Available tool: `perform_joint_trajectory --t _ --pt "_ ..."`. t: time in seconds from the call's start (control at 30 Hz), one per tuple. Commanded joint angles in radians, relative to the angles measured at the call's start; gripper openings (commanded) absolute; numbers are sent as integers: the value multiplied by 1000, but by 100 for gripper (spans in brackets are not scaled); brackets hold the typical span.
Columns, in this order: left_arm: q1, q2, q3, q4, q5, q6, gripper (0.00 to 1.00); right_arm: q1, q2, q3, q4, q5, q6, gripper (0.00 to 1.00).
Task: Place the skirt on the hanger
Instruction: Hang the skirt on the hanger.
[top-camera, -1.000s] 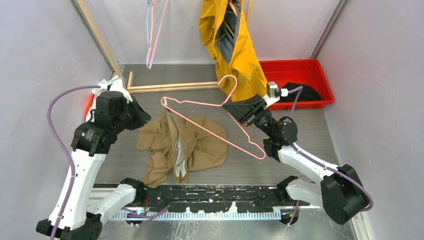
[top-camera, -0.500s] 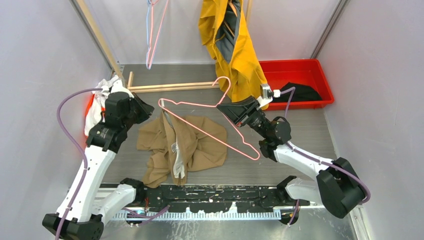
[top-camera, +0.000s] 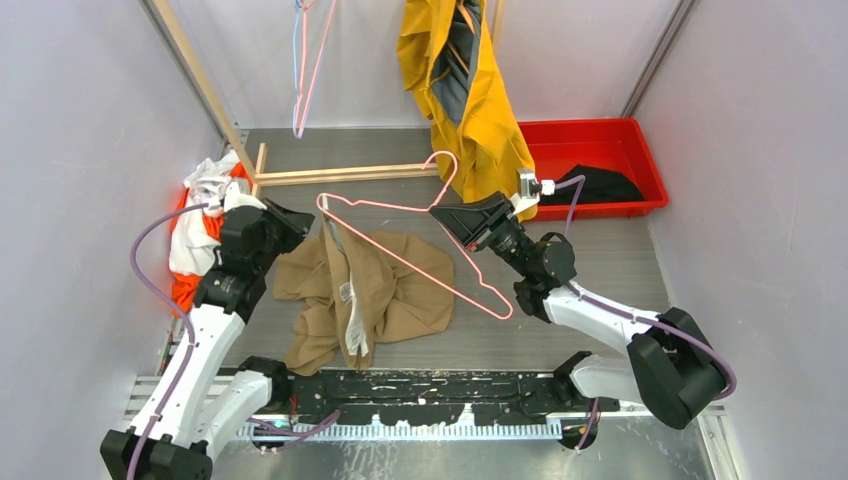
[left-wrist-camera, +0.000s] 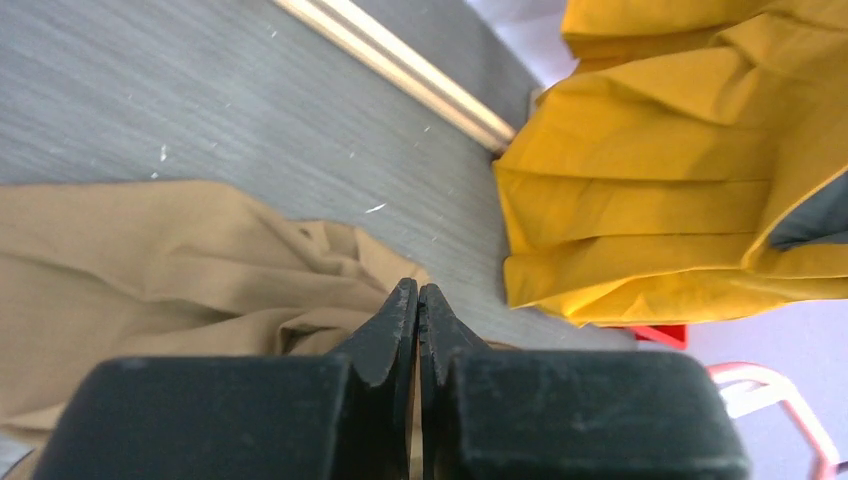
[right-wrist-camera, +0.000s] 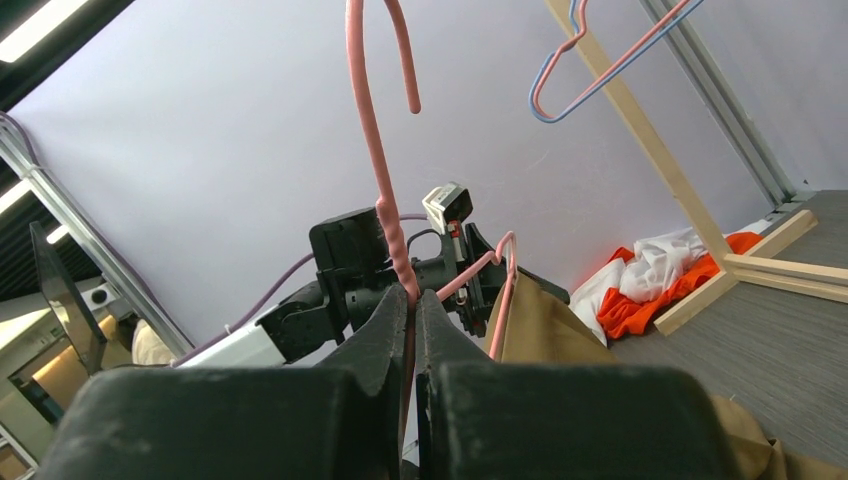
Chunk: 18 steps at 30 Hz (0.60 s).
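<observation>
Top external: grey table (top-camera: 620, 275), lilac walls (top-camera: 85, 110)

I see the grey table (top-camera: 350, 150) carrying a crumpled tan skirt (top-camera: 400, 295) at centre, a red bin (top-camera: 640, 208) upper right, a wooden rail (top-camera: 340, 175) upper centre, and orange-white clothes (top-camera: 195, 225) at left.

Quick count from us. Hangers, we get three: one pink hanger (top-camera: 400, 256) out over the table, plus a blue hanger (top-camera: 296, 70) and a second pink hanger (top-camera: 318, 60) up on the single wooden rack (top-camera: 340, 175). Garments, three clear ones: one tan skirt (top-camera: 390, 290), one yellow garment (top-camera: 480, 110), one black garment (top-camera: 600, 185). Then one white-and-orange heap (top-camera: 195, 250) that we can't split into pieces. One red bin (top-camera: 580, 145). Two arms: left arm (top-camera: 215, 300) and right arm (top-camera: 600, 315).
</observation>
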Motion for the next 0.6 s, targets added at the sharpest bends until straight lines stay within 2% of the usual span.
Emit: perform_joint_trajectory --t 0.0,0.17,0.37,0.57 --pt "8 -51 -7 212 -10 -32 3 6 -5 34 74 39 -18 1" --pt "12 -73 -47 296 -17 -47 4 11 -3 35 74 45 -19 1" --pt "11 9 -97 451 75 -118 3 26 11 43 74 55 -26 1" --pt "11 53 -137 554 109 -157 3 34 19 44 74 64 -34 1"
